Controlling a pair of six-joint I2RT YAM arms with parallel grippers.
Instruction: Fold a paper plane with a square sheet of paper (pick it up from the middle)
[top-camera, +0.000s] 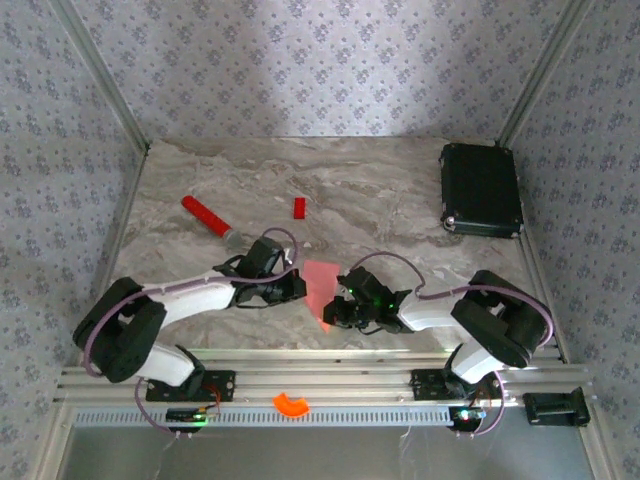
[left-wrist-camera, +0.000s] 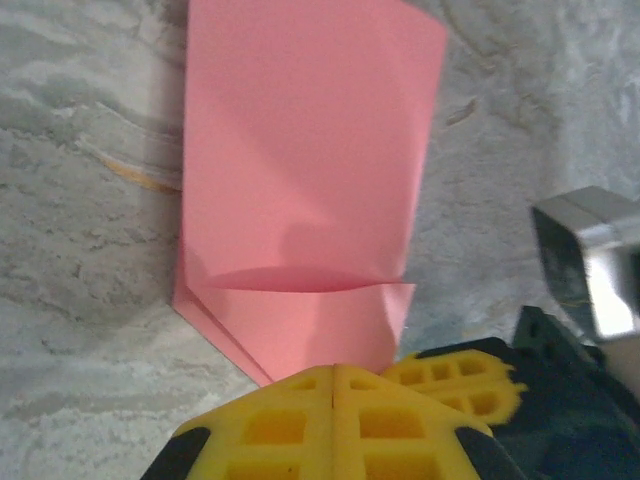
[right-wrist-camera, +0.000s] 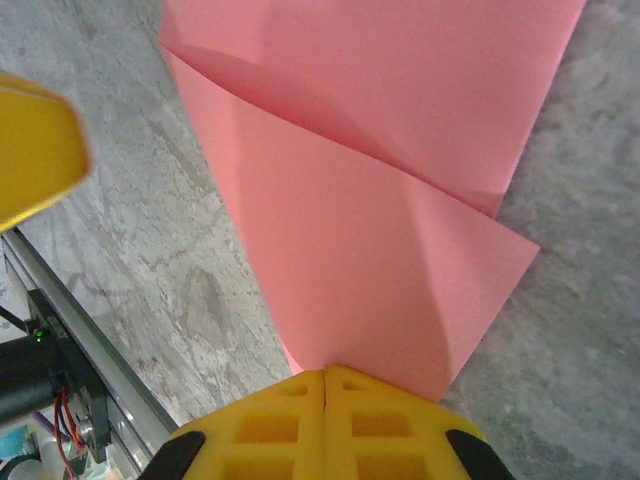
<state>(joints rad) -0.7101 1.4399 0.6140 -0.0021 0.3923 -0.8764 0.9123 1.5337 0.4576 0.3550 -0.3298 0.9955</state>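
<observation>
We count two grippers, the left gripper (top-camera: 288, 290) and the right gripper (top-camera: 338, 312). We see one sheet of pink paper (top-camera: 320, 285), creased. On the one table (top-camera: 400, 190) we find one red stick (top-camera: 208, 217) with a grey tip, one small red block (top-camera: 298, 207) and one black case (top-camera: 481, 189). One orange piece (top-camera: 291, 404), perhaps a clip though we cannot tell at this size, lies on the front rail (top-camera: 380, 377).

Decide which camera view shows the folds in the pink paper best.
Left wrist: nearly the whole pink paper shows, with its cross crease and angled lower edge. Right wrist crops the paper; top external shows a small pink strip.
</observation>
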